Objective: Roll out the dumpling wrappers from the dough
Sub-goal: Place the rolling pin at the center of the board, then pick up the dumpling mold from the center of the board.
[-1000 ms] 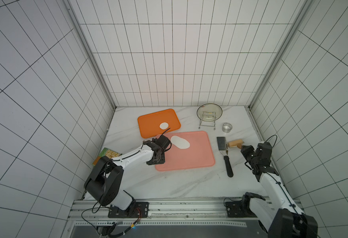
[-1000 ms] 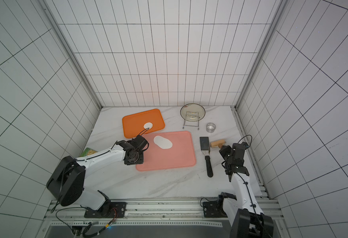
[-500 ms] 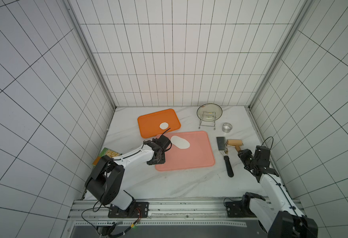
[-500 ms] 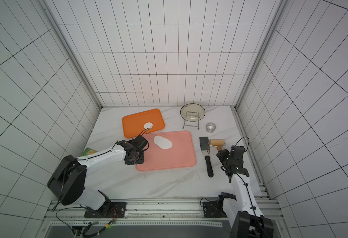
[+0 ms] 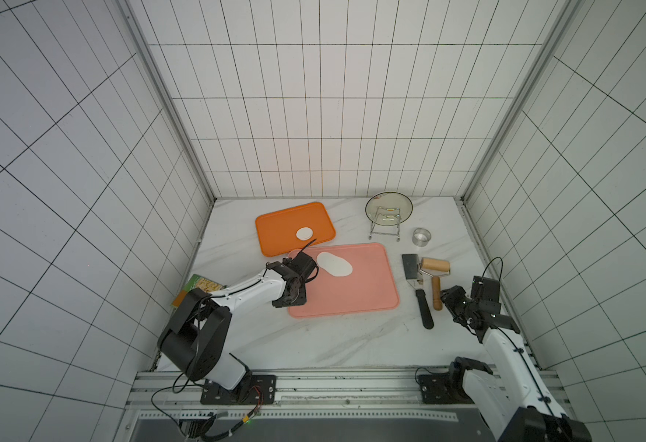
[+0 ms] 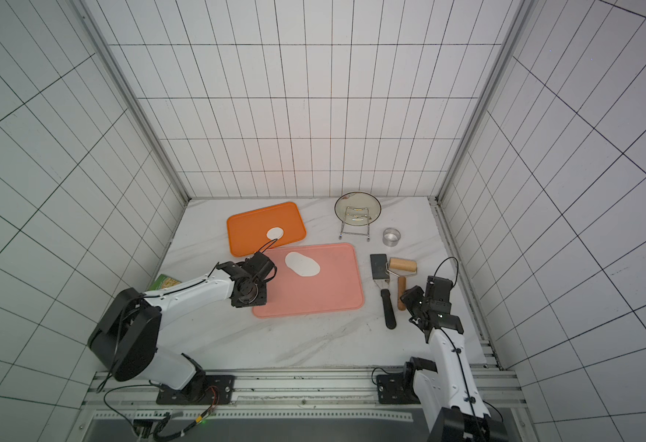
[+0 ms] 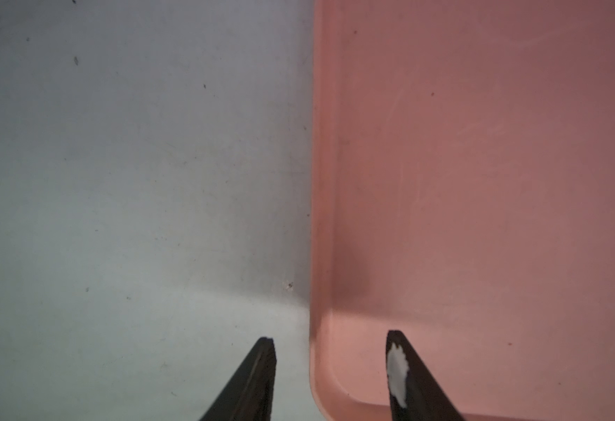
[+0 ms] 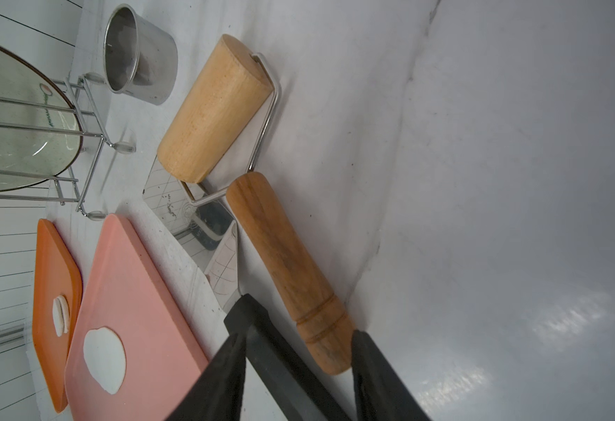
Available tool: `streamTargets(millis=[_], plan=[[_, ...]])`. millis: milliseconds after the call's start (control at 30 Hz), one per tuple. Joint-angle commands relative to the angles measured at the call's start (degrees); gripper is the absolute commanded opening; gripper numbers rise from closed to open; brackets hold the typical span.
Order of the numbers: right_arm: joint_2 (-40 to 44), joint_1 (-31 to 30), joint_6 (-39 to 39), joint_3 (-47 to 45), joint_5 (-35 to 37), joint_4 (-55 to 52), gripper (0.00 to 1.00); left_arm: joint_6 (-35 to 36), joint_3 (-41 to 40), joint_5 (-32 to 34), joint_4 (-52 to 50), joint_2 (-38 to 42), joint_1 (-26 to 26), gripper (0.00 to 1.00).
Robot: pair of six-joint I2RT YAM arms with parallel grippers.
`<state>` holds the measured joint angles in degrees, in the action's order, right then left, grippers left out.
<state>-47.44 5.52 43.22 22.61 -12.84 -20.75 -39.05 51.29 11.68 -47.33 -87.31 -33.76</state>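
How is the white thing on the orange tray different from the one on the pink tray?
The round white disc on the orange tray is neatly circular and small; the white dough piece on the pink tray is lopsided and bigger. Both are flat and white.

R gripper opened off roller handle & backed twd its base.
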Motion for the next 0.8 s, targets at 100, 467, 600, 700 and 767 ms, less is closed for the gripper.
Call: streamTargets(millis=[100,467,600,700,767], plan=[[-1.10,-2.60,-3.51,5.88,0.80,-1.46,0.48,-0.50,-1.41,-0.17,1.49,-1.02,-0.17,0.48],[-16.77,-5.59,-3.44,17.94,0.85,2.04,0.47,-1.03,-4.51,-1.14,2.50,-1.41,-0.43,0.41],[-22.32,-5.58,-2.57,23.34,1.97,2.80,0.46,-1.29,-5.02,-1.37,2.55,-1.59,-0.82,0.36],[-25.92,-5.52,-1.97,26.94,4.07,3.26,0.46,-1.64,-5.50,-1.69,2.42,-1.04,-1.16,0.32],[-29.14,-4.90,-1.63,29.58,4.22,3.32,0.45,-2.08,-5.87,-2.14,2.29,-0.78,-1.84,0.29]])
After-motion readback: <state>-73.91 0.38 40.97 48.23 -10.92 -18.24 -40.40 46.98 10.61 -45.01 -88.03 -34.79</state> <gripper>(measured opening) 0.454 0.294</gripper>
